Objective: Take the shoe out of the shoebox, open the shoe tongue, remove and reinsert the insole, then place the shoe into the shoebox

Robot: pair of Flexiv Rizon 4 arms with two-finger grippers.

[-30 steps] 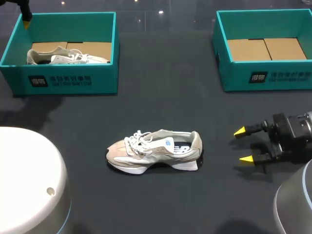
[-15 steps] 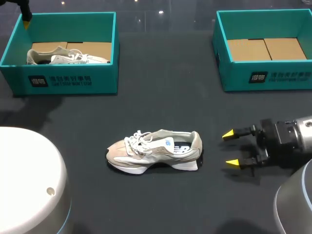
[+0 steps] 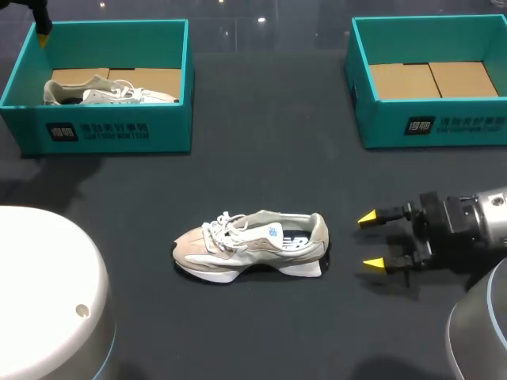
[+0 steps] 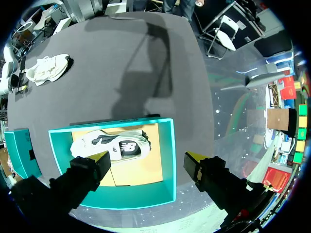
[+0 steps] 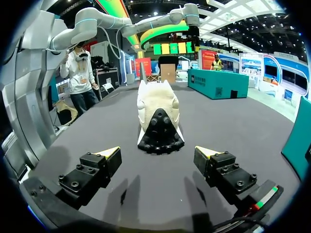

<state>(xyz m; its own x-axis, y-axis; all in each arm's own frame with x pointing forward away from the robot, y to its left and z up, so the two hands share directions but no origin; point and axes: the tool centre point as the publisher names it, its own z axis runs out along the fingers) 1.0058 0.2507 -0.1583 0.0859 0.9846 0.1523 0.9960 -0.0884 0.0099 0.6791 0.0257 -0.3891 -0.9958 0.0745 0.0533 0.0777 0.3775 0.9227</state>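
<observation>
A beige-and-white shoe [image 3: 249,245] lies on its sole in the middle of the dark table, toe to the left. Just right of its heel, my right gripper [image 3: 371,240] stands open and apart from it. In the right wrist view the heel [image 5: 158,114] is straight ahead of the open gripper [image 5: 158,155]. High over the left teal shoebox [image 3: 111,127] my left gripper [image 4: 148,162] hangs open, looking down on a second shoe [image 4: 114,145] inside the box [image 4: 167,160]. The head view shows only one of its yellow fingertips [image 3: 41,28].
At the back right stands a second teal shoebox [image 3: 444,123] with only a cardboard floor in it. The left box sits at the back left. Bare dark table surrounds the shoe between the two boxes.
My right gripper has moved left, closer to the shoe's heel, still open. The left arm and the shoe have not moved.
</observation>
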